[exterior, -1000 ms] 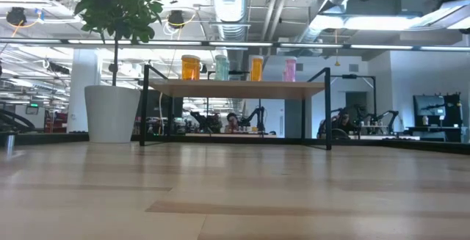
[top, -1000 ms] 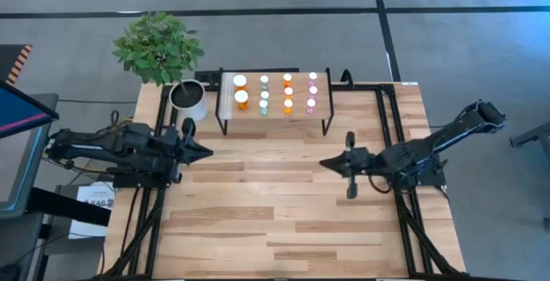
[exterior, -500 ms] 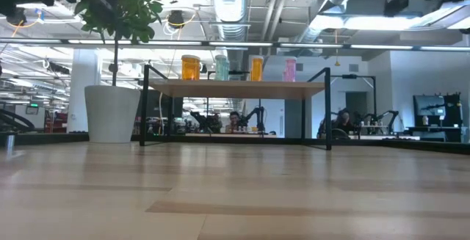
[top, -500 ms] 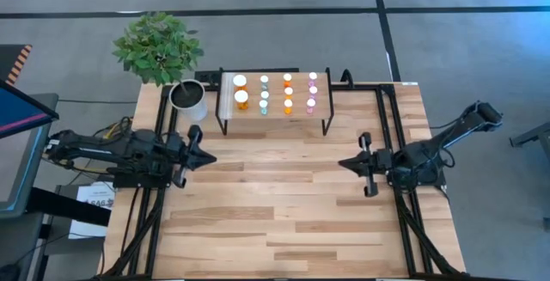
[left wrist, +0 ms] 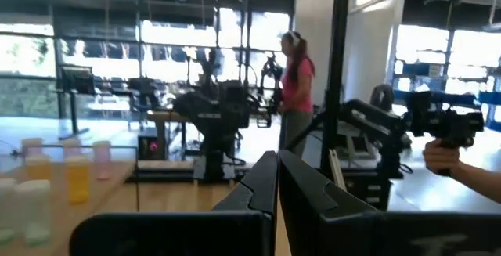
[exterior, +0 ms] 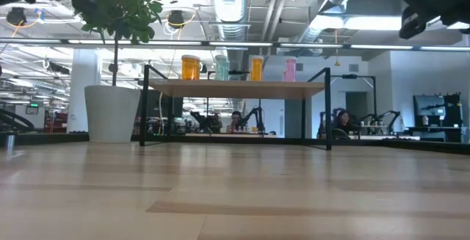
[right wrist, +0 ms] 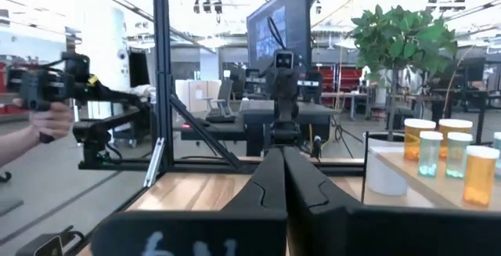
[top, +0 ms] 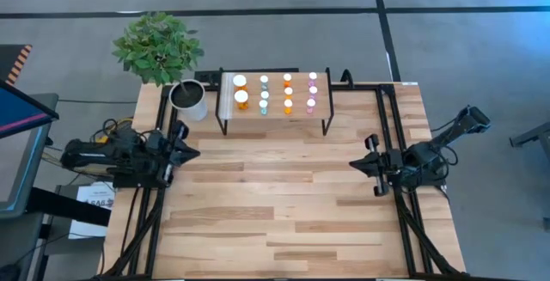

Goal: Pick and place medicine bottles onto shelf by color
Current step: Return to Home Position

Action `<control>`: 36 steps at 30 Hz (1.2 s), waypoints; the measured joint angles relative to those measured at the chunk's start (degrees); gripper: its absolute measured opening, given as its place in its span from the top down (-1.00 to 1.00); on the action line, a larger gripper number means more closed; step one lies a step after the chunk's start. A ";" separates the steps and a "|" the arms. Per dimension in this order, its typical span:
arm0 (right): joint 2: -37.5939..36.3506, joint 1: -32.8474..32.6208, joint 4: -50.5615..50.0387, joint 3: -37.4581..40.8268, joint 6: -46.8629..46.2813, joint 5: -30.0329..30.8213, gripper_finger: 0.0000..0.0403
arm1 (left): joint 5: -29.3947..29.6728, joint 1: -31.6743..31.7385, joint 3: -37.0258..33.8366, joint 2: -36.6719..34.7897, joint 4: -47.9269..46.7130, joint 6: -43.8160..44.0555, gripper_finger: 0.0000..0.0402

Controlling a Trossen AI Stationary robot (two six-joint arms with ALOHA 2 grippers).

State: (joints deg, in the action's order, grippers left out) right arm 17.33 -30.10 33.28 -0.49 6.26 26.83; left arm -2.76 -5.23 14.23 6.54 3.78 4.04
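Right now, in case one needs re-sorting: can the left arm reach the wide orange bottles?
Probably yes. The left gripper waits at the left edge of the table; the wide orange bottles stand at that end of the shelf, with bare wood between. Only the white pot crowds that side.

Nothing legible anywhere. Dark print on the white paper sheet [top: 93,198] just off the left edge of the light wooden table [top: 284,195], too small to make out. Lettering on the small green lit sign [exterior: 32,108] far back in the room, seen in the low view, likewise unreadable. Faint white marks on the dark body behind the right gripper [right wrist: 283,153], blurred beyond deciphering.
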 joint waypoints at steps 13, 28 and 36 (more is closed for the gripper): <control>-11.76 -1.58 -15.08 0.02 0.95 0.41 0.98 | -1.43 0.04 -12.39 -6.41 4.30 1.19 1.00; -13.27 0.41 -27.88 0.07 -15.30 4.52 0.84 | -11.90 0.04 -13.64 -5.94 2.97 -0.36 1.00; -13.24 0.41 -27.94 0.09 -15.31 4.50 0.85 | -14.49 0.02 -13.59 -5.83 -0.13 -0.37 1.00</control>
State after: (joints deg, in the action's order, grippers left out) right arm 4.10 -29.69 5.34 -0.40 -9.05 31.33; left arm -17.25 -5.21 0.64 0.71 3.65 3.67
